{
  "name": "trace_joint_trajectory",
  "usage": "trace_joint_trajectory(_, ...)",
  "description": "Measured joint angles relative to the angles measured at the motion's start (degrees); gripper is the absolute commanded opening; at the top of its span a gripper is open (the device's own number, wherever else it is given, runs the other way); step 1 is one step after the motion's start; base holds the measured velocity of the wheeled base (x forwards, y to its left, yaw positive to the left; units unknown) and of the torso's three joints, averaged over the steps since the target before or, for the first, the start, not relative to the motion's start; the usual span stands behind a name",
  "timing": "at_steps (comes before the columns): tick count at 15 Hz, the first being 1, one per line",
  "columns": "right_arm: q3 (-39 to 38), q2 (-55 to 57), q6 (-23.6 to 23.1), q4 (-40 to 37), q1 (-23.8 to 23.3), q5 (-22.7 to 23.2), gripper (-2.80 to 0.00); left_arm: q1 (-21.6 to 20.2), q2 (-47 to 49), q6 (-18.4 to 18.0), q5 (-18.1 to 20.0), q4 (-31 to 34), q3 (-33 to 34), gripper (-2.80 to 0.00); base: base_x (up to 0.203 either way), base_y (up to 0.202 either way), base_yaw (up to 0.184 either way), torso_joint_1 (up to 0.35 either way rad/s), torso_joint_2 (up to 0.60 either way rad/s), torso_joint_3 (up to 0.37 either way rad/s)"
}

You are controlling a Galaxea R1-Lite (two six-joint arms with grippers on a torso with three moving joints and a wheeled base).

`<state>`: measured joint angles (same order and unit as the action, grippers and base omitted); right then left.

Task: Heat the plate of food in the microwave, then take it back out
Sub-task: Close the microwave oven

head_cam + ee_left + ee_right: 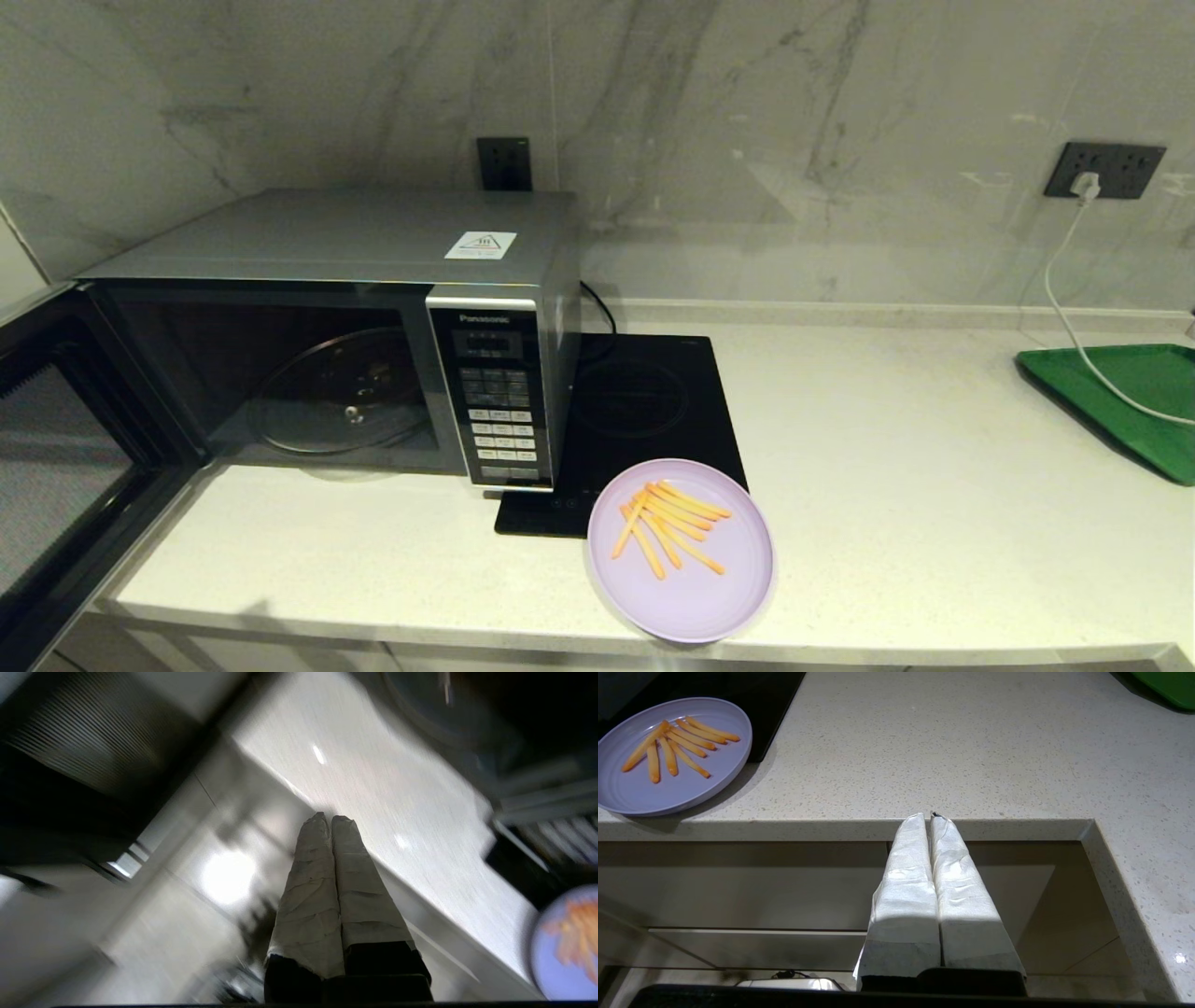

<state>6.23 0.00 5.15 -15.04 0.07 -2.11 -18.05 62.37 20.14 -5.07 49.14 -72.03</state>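
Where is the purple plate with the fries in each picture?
Head view: the plate of food sits at the counter's front edge, low and centre, partly on the black hob, right of the microwave.
Left wrist view: blurred, cut off at the lower right corner.
Right wrist view: upper left, at the counter edge.
Shared landmark: the black hob's corner touching the plate.

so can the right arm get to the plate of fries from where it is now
Probably yes. The right gripper hangs shut below the counter edge, and the plate sits at that edge with nothing between them.
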Motion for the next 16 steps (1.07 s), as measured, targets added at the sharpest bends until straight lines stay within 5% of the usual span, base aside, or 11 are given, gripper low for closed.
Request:
trace_joint_trajectory(2, 0.00, 0.00, 0.01, 0.00, 0.00, 0.01, -2.80, -7.37, -0.52, -11.56, 0.45, -0.79, -8.24, -2.80, 0.000, 0.000, 0.000, 0.000, 0.00, 0.000)
trace_joint_trajectory(7, 0.00, 0.00, 0.02, 0.00, 0.00, 0.01, -2.80, -15.40, 3.17, -23.41, -2.14, -4.18, -18.70, -2.80, 0.000, 0.000, 0.000, 0.000, 0.00, 0.000)
trace_joint_trajectory(11, 0.00, 0.00, 0.02, 0.00, -0.02, 0.01, -2.80, -25.05, 11.42, -27.13, -1.78, -9.03, -19.70, -2.80, 0.000, 0.000, 0.000, 0.000, 0.00, 0.000)
trace_joint_trajectory(16, 0.00, 0.00, 0.00, 0.02, 0.00, 0.02, -2.80, -31.21, 19.54, -27.50, 1.10, -9.56, -19.11, -2.80, 0.000, 0.000, 0.000, 0.000, 0.00, 0.000)
